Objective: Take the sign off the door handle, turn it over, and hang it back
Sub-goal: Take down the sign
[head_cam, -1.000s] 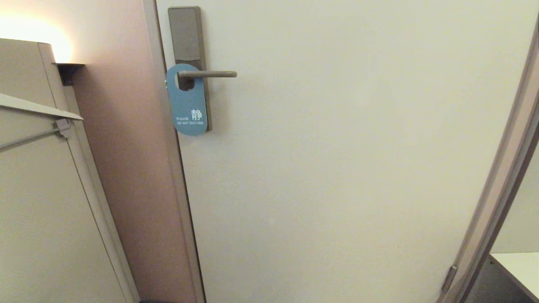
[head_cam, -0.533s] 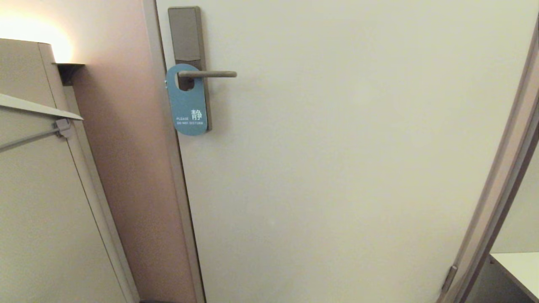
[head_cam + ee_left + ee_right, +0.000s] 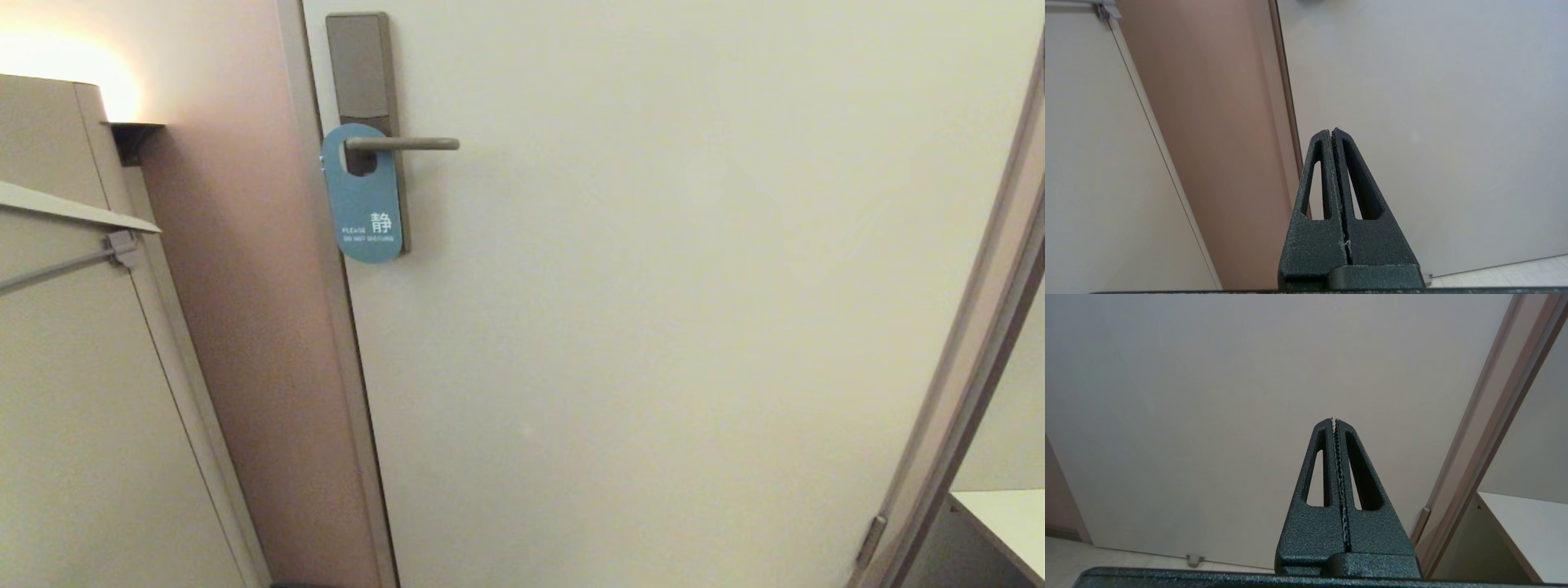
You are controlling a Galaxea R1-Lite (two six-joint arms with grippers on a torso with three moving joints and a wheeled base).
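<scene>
**Blue sign on the handle, both grippers closed and empty**

We see the sign point(image 3: 362, 196) hanging on the handle point(image 3: 402, 144) of a pale door point(image 3: 669, 310). The handle passes through the sign's oval hole and runs out level to the right. The blue side faces us, with white lettering near its lower end. The sign hangs straight down and covers the lower part of the lock plate point(image 3: 360, 65), which stands tall and narrow at the door's left edge.

Left of the door we see a pinkish-brown wall point(image 3: 253, 327), and further left a beige cabinet point(image 3: 73, 425) with a grey bar point(image 3: 57, 269) across it. At the far right is the door frame point(image 3: 971, 359), with a white tabletop point(image 3: 1008, 518) in the lower right corner.

Neither arm shows in the head view. Our left gripper point(image 3: 1331, 132) has its two fingers pressed together, holding nothing, and points at the low part of the door near its left edge. Our right gripper point(image 3: 1334, 420) is likewise closed tight and empty, facing the door further right, near the frame and tabletop. Both are well apart from the sign.
</scene>
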